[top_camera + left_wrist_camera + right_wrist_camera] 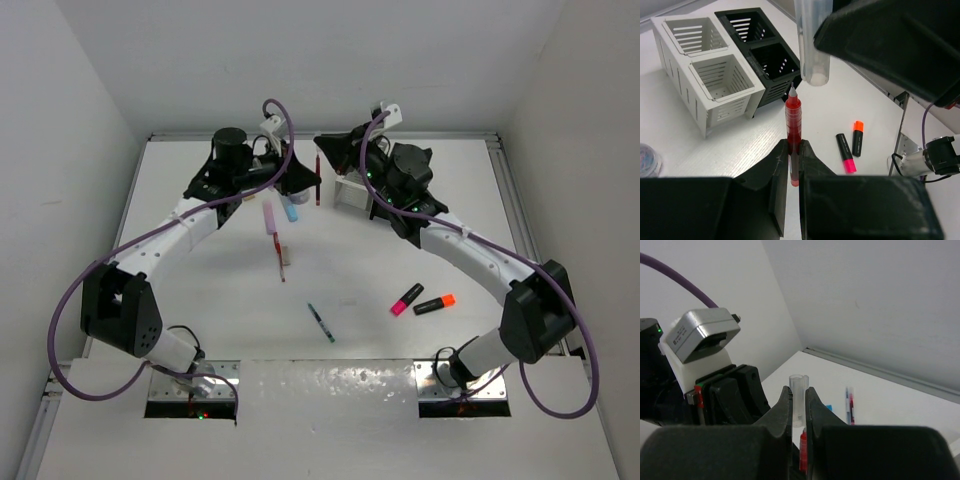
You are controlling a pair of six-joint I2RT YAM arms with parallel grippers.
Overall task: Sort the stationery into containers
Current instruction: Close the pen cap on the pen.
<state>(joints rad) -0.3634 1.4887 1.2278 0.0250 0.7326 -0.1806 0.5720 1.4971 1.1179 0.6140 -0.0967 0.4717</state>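
My left gripper [794, 145] is shut on a thin red pen [793, 120], bare tip pointing up. My right gripper [798, 390] is shut on a clear pen cap [798, 400]. In the left wrist view the cap [812, 45] hangs just above the pen tip, slightly to its right and not touching. Both grippers meet at the table's back centre, left [308, 183] and right [325, 148], by the red pen [317, 190]. The joined white bin [715, 80] and black bin [765, 55] stand behind; they look empty.
On the table lie a pink stick [269, 215], a blue stick [290, 208], another red pen by a beige eraser [282, 255], a green pen [321, 322], and pink [406, 298] and orange [434, 304] highlighters. A greyish round piece [646, 160] lies left of the bins.
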